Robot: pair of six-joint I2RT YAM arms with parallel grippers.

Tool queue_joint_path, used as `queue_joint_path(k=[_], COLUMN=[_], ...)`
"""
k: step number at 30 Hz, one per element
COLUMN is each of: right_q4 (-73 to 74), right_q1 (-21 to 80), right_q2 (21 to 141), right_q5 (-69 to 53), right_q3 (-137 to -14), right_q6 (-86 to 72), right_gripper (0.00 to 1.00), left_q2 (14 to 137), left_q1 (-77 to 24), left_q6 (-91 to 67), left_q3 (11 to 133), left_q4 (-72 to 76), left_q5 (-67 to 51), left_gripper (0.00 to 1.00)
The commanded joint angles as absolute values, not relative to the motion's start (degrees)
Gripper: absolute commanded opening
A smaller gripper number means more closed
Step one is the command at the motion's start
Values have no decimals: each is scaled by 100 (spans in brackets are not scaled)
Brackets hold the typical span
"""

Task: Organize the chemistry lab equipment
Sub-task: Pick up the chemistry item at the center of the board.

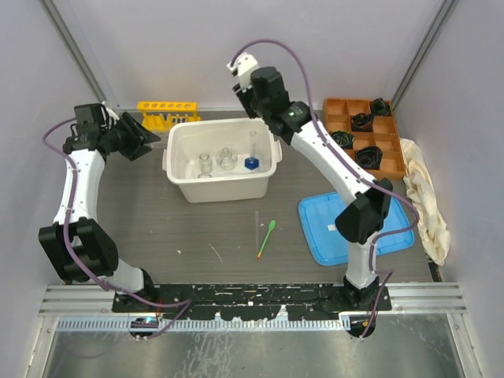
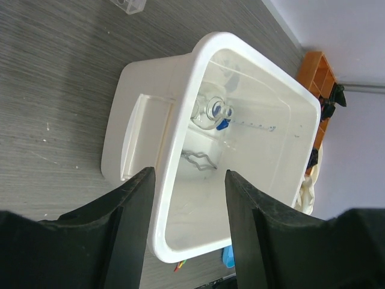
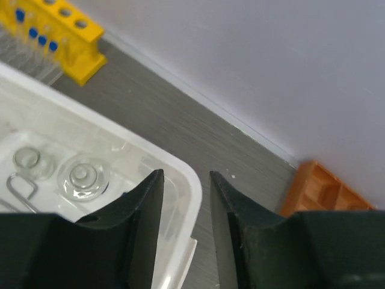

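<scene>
One green spatula lies in front of the white bin, long axis near-to-far, spoon end toward the bin.
Inside the bin are two clear flasks, one blue-based cylinder at its right side, and one metal tongs. One yellow rack stands behind the bin's left corner, lengthwise along the wall; its blue-capped tubes are too small to count. The left gripper hovers left of the bin, jaws wide and empty. The right gripper hangs over the bin's rear rim, jaws narrowly apart and empty.
</scene>
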State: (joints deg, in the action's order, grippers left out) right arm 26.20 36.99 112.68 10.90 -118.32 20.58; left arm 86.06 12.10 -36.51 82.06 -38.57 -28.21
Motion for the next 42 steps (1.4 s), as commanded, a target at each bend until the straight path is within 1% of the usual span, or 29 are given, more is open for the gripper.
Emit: queue_joint_path(k=[1,3,6,9,11,13,16,19,22,29,33,36,38,42], right_q4=[3671,4317,4963,5391,5829,6084,6284,6161,6011,5623,5006,4385,4175,3658], right_q1=[3682,3678,3675,3683,3682,3699,3832,3972,4122,4726,5120,5323,5343,5353], right_q2=[10390,10129,9605,9064,8915,8752,8431,8008,7625,7059,6911,6799,6793,6755], right_q5=[2692,2825,2941,2434,2055,1586,1382,1359,1528,2098,2401,2550,2768,2992], right_q3=[-12553,-12430,-11848,-11087,-10785,-10279,-9502,-8781,-8312,-7302,-6411,-5866,-5622,-5175], right_q6=[165,-475,-1436,-2234,-2647,-2934,-3326,-3756,-4217,-4751,-4991,-5091,-5185,-5499], right_gripper=[38,35,30,29,29,31,38,42,44,45,45,45,45,46], left_q2=[8549,8652,8881,9073,9211,9390,9584,9592,9375,8684,8233,7943,7808,7375], left_q1=[1161,1148,1135,1123,1109,1108,1107,1108,1106,1099,1090,1036,1026,1011], left_q6=[-3637,-3712,-3895,-4079,-4139,-4212,-4422,-4541,-4578,-4538,-4614,-4313,-4151,-4022], left_q3=[8363,8452,8627,8753,8877,8969,9012,8901,8620,7876,7160,6976,6958,6549], left_q4=[-3758,-3739,-3758,-3710,-3758,-3785,-3791,-3786,-3689,-3429,-2740,-2832,-3005,-2925], left_q5=[-2723,-2697,-2561,-2383,-2214,-2106,-2066,-2035,-1876,-1093,-1111,-1018,-1072,-1267], left_gripper=[52,53,53,53,53,54,54,54,53,53,54,54,54,55])
